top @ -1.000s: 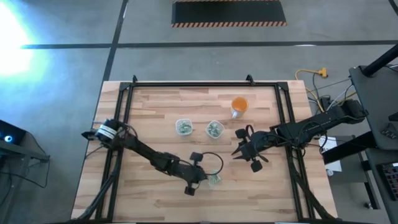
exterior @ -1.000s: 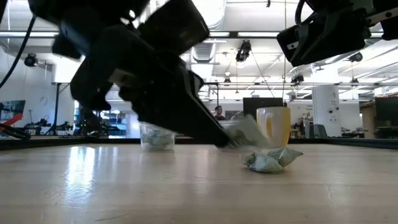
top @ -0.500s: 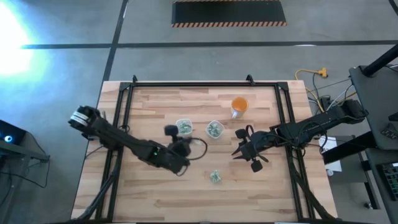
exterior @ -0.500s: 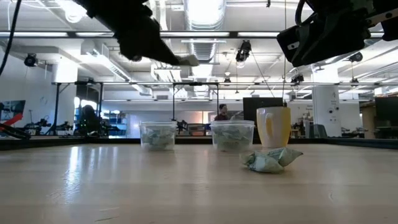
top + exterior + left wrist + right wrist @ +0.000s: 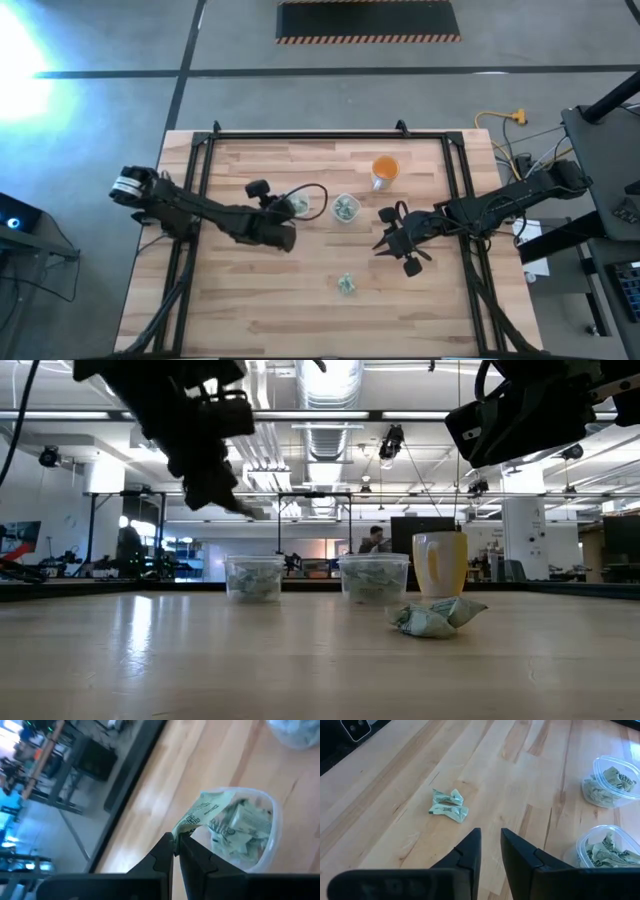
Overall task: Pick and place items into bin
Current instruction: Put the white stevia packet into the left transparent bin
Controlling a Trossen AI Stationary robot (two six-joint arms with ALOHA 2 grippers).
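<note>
The left gripper (image 5: 176,841) is hanging above the left-hand clear plastic cup (image 5: 262,837), its fingers pinching a crumpled pale green-and-white wrapper (image 5: 202,810) by one corner, so that the piece is dangling right over the cup's open mouth. This cup is already holding several wrappers, and the second clear plastic cup (image 5: 345,207) just beside it is also filled with crinkled pieces. One wrapper, a small wrinkled twist of thin printed film (image 5: 448,806), is lying alone on the pale wooden plank table (image 5: 250,310), well apart from the cups, so by my reading the job is nearly finished. The right gripper (image 5: 491,845) is waiting near the orange cup (image 5: 384,170), its fingers slightly parted and holding nothing, pointing toward that last piece.
</note>
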